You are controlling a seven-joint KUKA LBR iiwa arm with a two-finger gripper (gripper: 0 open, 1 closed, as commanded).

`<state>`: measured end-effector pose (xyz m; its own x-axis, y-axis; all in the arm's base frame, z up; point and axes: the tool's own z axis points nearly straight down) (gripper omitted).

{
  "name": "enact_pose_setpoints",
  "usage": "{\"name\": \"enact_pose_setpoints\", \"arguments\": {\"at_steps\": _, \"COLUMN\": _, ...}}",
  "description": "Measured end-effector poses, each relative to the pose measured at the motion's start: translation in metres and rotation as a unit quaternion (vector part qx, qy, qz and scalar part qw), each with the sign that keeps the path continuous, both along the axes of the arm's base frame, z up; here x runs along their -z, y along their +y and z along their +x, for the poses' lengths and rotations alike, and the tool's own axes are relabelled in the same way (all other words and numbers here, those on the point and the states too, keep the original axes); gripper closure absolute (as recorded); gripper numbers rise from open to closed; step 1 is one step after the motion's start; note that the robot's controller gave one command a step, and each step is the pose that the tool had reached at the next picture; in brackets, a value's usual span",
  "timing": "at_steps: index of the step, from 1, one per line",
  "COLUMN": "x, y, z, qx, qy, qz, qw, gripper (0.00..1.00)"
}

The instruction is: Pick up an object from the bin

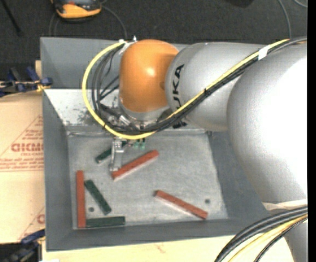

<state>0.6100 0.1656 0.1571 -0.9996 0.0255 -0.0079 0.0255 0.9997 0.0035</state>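
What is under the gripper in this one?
The gripper hangs over the left end of a red-brown stick, beside a short dark green piece. Contact beneath it is covered.

In the bin (193, 165), the gripper (117, 158) is near the back wall. Small bit (102, 157) lies just left of it. Slanted stick (136, 164) lies just right, w/ one end by the gripper. More to the front & left: wall stick (81, 198), leaning stick (97, 196) beside it, flat stick (105, 221) by their front ends. Lone stick (180, 204) lies front-right, well apart.
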Motion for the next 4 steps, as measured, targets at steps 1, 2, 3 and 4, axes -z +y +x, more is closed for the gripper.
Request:
{"name": "enact_pose_setpoints", "arguments": {"at_steps": 1, "x": 0.047, "y": -0.023, "z": 0.005, "qx": -0.019, "qy": 0.0018, "qz": -0.002, "qw": 0.9998, "gripper": 0.0}}
{"name": "enact_pose_setpoints", "arguments": {"at_steps": 2, "x": 0.081, "y": -0.044, "z": 0.013, "qx": -0.025, "qy": -0.0004, "qz": 0.0, "qw": 0.9997, "gripper": 1.0}}
{"name": "enact_pose_setpoints", "arguments": {"at_steps": 3, "x": 0.081, "y": -0.044, "z": 0.013, "qx": -0.025, "qy": -0.0004, "qz": 0.0, "qw": 0.9997, "gripper": 1.0}}
{"name": "enact_pose_setpoints", "arguments": {"at_steps": 4, "x": -0.105, "y": -0.056, "z": -0.01, "qx": -0.046, "qy": 0.0027, "qz": -0.002, "qw": 0.9989, "gripper": 1.0}}
